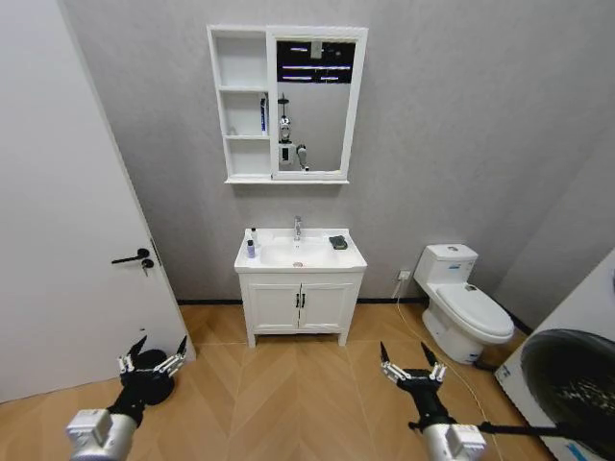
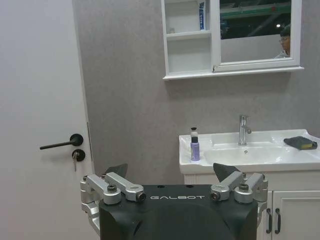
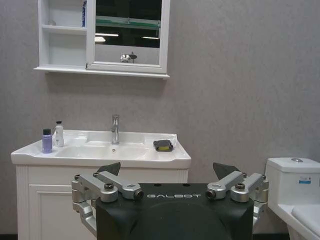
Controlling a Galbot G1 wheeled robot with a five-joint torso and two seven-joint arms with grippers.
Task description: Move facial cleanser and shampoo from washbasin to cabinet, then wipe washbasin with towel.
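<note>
The washbasin (image 1: 300, 266) (image 2: 240, 162) (image 3: 100, 159) stands against the far wall, well ahead of both arms. On its left rim are a small purple bottle (image 1: 251, 250) (image 2: 194, 148) (image 3: 47, 141) and a white bottle (image 1: 255, 235) (image 3: 59, 134); I cannot tell cleanser from shampoo. The dark towel (image 1: 338, 242) (image 2: 300, 143) (image 3: 163, 145) lies on the right rim. Above hangs the cabinet (image 1: 240, 106) (image 2: 187, 45) (image 3: 62, 45) beside its mirror. My left gripper (image 1: 154, 357) (image 2: 170, 170) and right gripper (image 1: 411, 360) (image 3: 168, 168) hover well above the floor, both open and holding nothing.
A white door with a black handle (image 1: 130, 257) is at the left. A toilet (image 1: 466, 307) sits right of the vanity, and a washing machine (image 1: 567, 384) fills the near right. A blue tube (image 1: 263, 113) stands on the cabinet's middle shelf. Bare wooden floor (image 1: 298, 384) lies ahead.
</note>
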